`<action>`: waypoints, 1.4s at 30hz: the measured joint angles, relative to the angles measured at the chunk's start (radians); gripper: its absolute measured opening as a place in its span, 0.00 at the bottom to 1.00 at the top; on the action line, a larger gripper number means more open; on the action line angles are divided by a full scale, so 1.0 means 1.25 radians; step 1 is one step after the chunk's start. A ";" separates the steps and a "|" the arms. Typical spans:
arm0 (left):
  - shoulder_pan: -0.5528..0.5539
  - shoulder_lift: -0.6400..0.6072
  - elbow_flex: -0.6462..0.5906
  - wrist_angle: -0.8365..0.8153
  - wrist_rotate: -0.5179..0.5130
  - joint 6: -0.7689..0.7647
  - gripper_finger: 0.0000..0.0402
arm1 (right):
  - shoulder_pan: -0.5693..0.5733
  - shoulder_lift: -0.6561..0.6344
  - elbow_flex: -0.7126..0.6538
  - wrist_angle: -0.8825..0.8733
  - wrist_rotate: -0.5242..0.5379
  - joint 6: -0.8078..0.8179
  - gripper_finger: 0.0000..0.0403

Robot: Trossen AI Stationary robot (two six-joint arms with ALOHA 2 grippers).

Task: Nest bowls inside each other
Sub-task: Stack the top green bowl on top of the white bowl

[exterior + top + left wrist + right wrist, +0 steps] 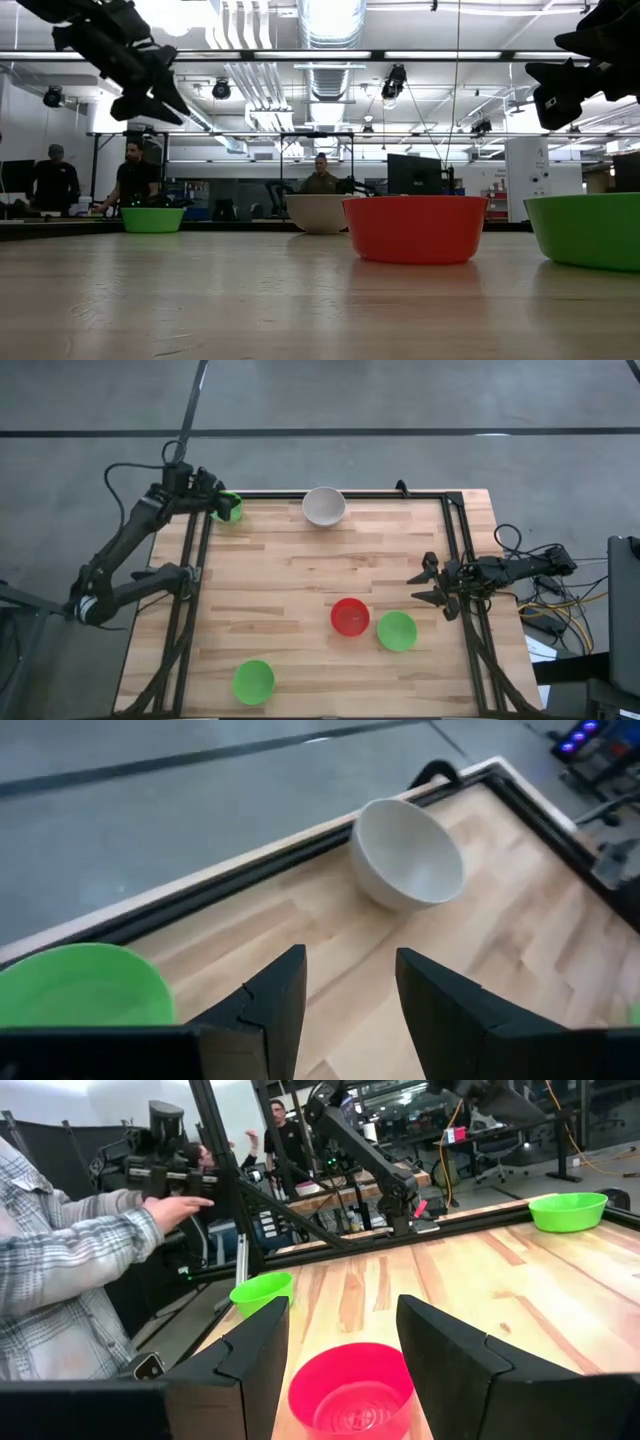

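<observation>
the table is a pale butcher-block top of glued wood strips, edged by a black metal frame, standing on a grey concrete floor crossed by a dark line. five bowls sit on it, all apart from one another and none nested. the white bowl rests at the far edge, about midway along. one green bowl sits in the far left corner, just beside the left gripper, which hovers over that corner with its jaws spread and nothing between them. the red bowl stands toward the near right, with a second green bowl just beside it on its right, the two not quite touching. a third green bowl sits alone near the front left edge.

the right gripper hangs over the table's right edge, pointing inward toward the red bowl, jaws wide apart and empty.

beyond the table the room is a big open workshop: white ducts and strip lights overhead, monitors and desks farther back, and a few people standing behind the far edge. close by the table's near side, a person in a plaid sleeve has a hand on a black device. cables lie tangled off the right side.
</observation>
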 joint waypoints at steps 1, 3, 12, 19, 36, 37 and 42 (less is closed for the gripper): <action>0.003 -0.001 0.004 -0.001 -0.005 0.000 0.40 | 0.000 0.000 0.000 0.000 0.000 0.000 0.45; 0.007 -0.008 0.022 0.002 -0.020 0.000 0.40 | 0.000 0.000 0.000 0.000 0.000 0.000 0.45; 0.009 -0.054 0.091 -0.077 -0.120 -0.011 0.40 | 0.000 0.000 0.000 0.000 0.000 0.000 0.45; 0.009 -0.081 0.092 -0.130 -0.125 0.031 0.40 | 0.000 0.000 0.000 0.000 0.000 0.000 0.45; 0.009 -0.020 0.092 -0.215 -0.141 0.049 0.40 | 0.000 0.000 0.000 0.000 0.000 0.000 0.45; 0.009 -0.010 0.092 -0.215 -0.140 0.046 0.40 | 0.000 0.000 0.000 0.000 0.000 0.000 0.45; 0.009 0.036 0.092 -0.214 -0.138 0.030 0.40 | 0.000 0.000 0.000 0.000 0.000 0.000 0.45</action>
